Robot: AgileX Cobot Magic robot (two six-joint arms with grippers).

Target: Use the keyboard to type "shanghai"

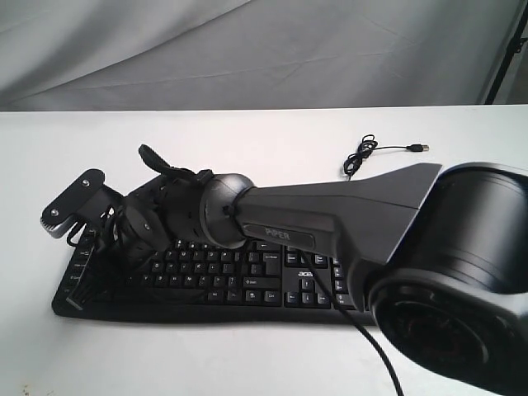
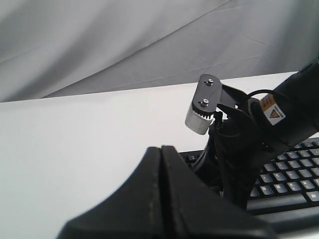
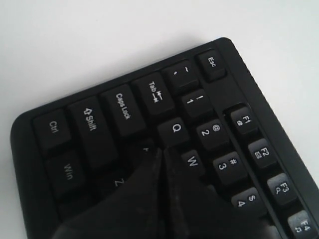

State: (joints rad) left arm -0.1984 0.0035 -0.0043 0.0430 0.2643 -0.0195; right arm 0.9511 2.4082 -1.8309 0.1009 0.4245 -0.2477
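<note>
The black keyboard lies across the near part of the white table. My right arm reaches across it to its left end, where the right gripper points down. In the right wrist view the right gripper is shut, its tip over the A key, between Caps Lock, Q, W and Z on the keyboard. Contact with the key cannot be judged. My left gripper is shut on nothing, above bare table beside the keyboard. The exterior view does not show the left gripper.
The keyboard's thin USB cable lies coiled on the table behind it. The right arm's bulky body fills the near right. Its wrist camera bracket stands close to the left gripper. A grey cloth hangs behind.
</note>
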